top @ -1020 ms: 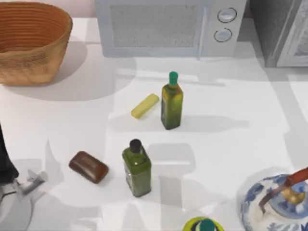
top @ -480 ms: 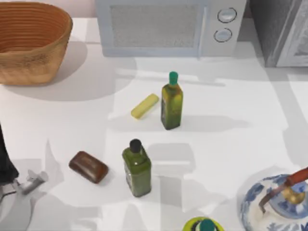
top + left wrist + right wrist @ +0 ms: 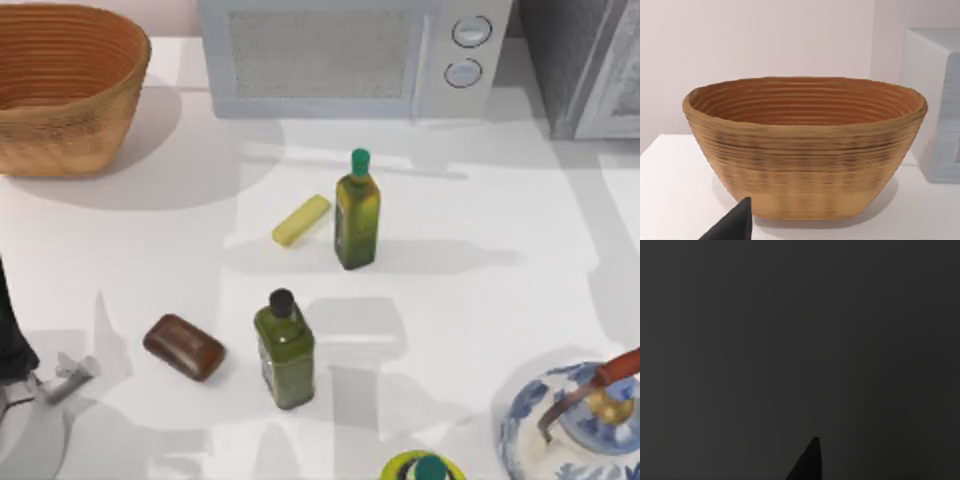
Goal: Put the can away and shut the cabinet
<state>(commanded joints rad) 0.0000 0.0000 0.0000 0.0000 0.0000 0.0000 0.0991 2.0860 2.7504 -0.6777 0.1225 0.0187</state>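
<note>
Dark grey cabinet (image 3: 585, 60) sits at the table's far right corner; claw states I cannot tell.

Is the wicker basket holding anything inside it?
No. In the left wrist view the wicker basket shows only its bare ribbed inner wall, though its floor is hidden behind the rim.

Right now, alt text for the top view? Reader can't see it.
White table from above: two upright green bottles near the centre, a yellow bar and a brown bar lying flat. Wicker basket at far left, white microwave at the back, dark grey cabinet at far right. Left arm at the left edge.
</note>
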